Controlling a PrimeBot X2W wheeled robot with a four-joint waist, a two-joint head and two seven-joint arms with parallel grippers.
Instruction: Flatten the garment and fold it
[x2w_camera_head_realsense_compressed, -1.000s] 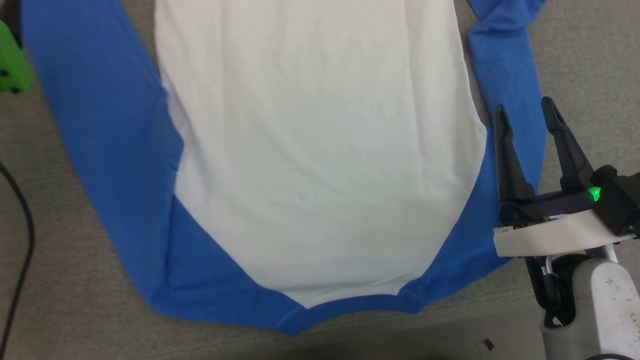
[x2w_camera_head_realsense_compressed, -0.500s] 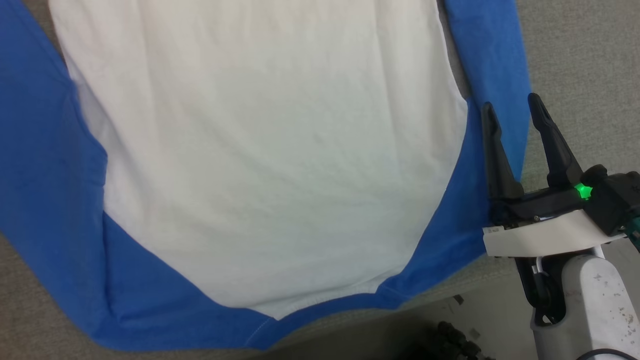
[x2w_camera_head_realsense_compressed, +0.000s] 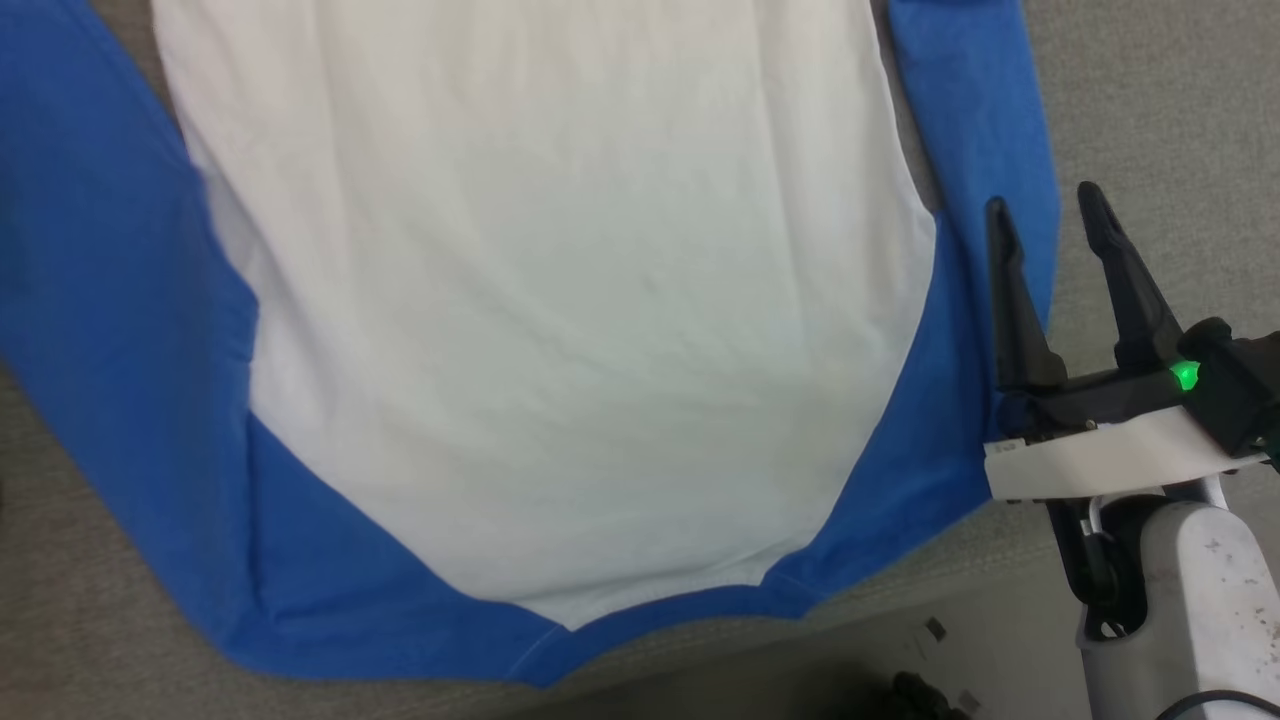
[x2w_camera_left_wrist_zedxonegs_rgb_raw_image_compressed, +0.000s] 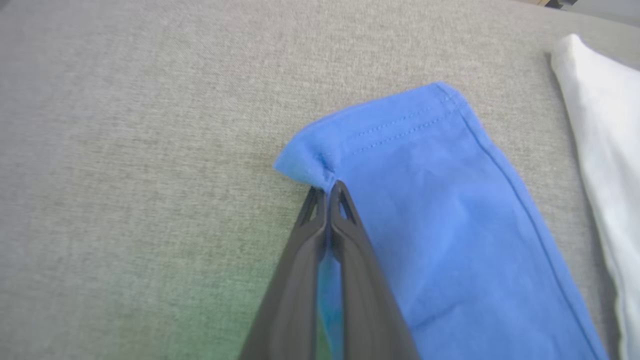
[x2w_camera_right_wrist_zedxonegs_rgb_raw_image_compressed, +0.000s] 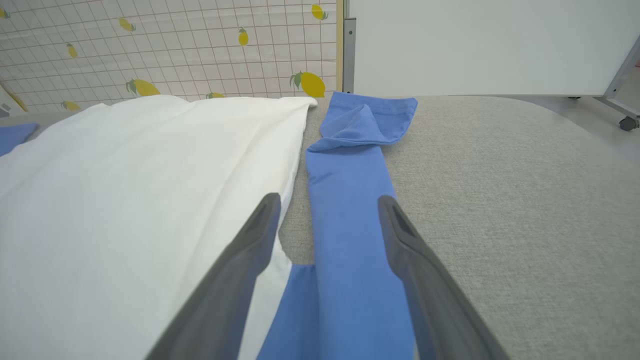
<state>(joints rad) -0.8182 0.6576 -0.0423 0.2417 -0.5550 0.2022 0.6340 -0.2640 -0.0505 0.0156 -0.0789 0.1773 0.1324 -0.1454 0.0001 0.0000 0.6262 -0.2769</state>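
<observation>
At far left, the left fingers (x2w_camera_left_wrist_zedxonegs_rgb_raw_image_compressed: 345, 235) are clenched on the stitched blue cuff corner, puckering it. The soft shirt (x2w_camera_head_realsense_compressed: 560, 300) lies flat on the grey woven counter (x2w_camera_head_realsense_compressed: 1150, 100), collar near, its lightly creased white body between blue sleeves. The right fingers (x2w_camera_head_realsense_compressed: 1013, 300) stand spread and released over the right sleeve. A second ago the left fingers were wide apart. The head camera has shifted, the shirt has not.

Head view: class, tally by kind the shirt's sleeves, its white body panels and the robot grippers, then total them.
Blue sleeves: 2
White body panel: 1
Right gripper, open: 1
Total: 4
</observation>
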